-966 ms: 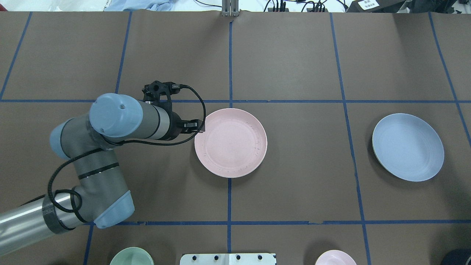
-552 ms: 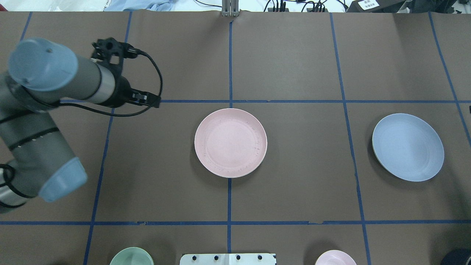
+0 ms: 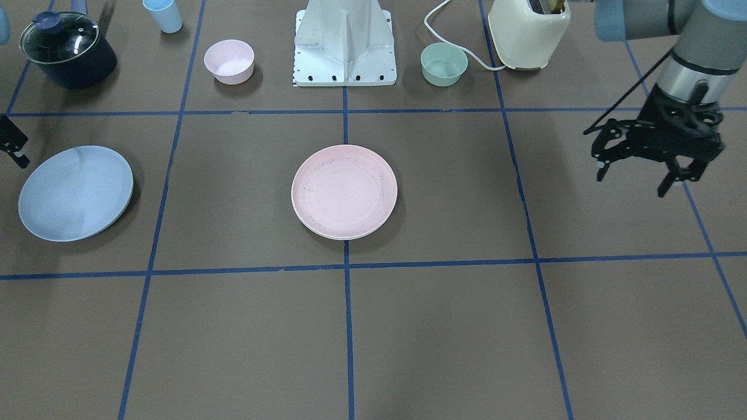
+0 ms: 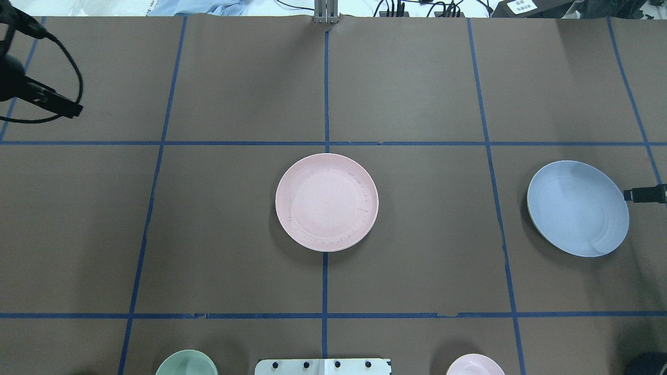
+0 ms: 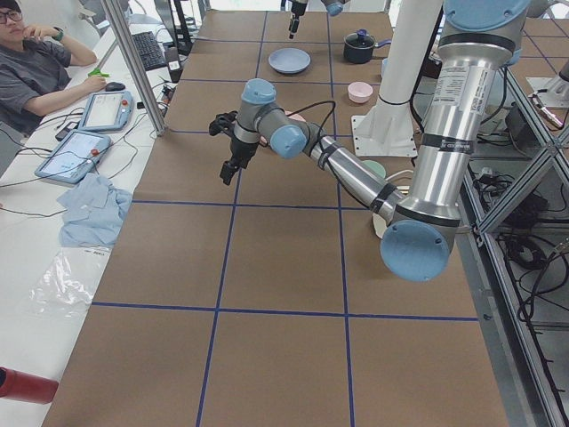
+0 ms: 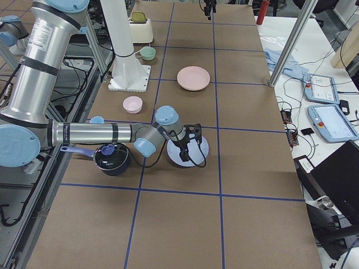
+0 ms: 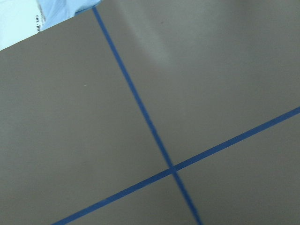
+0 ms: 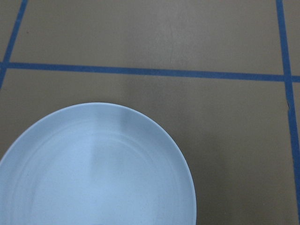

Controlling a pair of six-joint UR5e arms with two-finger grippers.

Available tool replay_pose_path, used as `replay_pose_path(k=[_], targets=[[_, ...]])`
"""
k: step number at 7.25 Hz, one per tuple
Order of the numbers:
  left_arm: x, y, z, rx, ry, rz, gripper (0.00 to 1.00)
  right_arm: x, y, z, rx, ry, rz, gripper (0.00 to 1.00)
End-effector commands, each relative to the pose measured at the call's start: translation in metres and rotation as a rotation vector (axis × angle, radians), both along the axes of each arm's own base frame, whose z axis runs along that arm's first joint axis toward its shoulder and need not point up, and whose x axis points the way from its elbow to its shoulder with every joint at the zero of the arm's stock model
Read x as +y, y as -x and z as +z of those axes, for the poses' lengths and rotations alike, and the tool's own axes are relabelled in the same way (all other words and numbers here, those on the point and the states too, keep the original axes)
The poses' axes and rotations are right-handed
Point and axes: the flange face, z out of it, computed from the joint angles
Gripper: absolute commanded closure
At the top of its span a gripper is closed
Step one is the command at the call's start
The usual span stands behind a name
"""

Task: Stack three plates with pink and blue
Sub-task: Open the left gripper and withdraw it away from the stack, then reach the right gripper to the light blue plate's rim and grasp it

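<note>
The pale pink plate (image 4: 326,202) lies flat at the table's middle, also in the front view (image 3: 344,191). The pale blue plate (image 4: 577,208) lies to the robot's right, also in the front view (image 3: 74,193) and at the lower left of the right wrist view (image 8: 93,173). The cream plate does not show on its own in any view. My left gripper (image 3: 633,179) is open and empty, raised far out on the robot's left. My right gripper (image 4: 646,194) shows only in part, at the blue plate's outer rim. It is open.
Along the robot's side stand a green bowl (image 3: 443,64), a small pink bowl (image 3: 229,60), a light blue cup (image 3: 163,14), a dark pot with a glass lid (image 3: 67,49), a cream toaster (image 3: 528,32) and the robot base (image 3: 344,46).
My left gripper has drawn away from the pink plate's rim, far to the left and up. My right gripper has come in at the blue plate's outer rim.
</note>
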Motion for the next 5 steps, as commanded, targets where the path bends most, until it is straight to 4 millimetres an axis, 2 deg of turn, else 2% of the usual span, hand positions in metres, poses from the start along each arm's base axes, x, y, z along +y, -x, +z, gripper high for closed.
replay_pose_path(k=[1,2,3,5], targets=[[0.000,0.021,0.015,-0.025,-0.005,0.003,0.00,0.016,0.008,0.046,-0.002,-0.013,-0.011,0.18],[0.000,0.020,0.015,-0.024,-0.003,0.002,0.00,0.019,0.007,0.059,-0.044,-0.007,0.027,0.31],[0.000,0.020,0.015,-0.024,-0.002,0.002,0.00,0.018,0.010,0.059,-0.046,-0.004,0.028,0.45],[-0.001,0.019,0.015,-0.024,-0.002,0.004,0.00,0.012,0.024,0.074,-0.022,-0.003,0.022,0.45]])
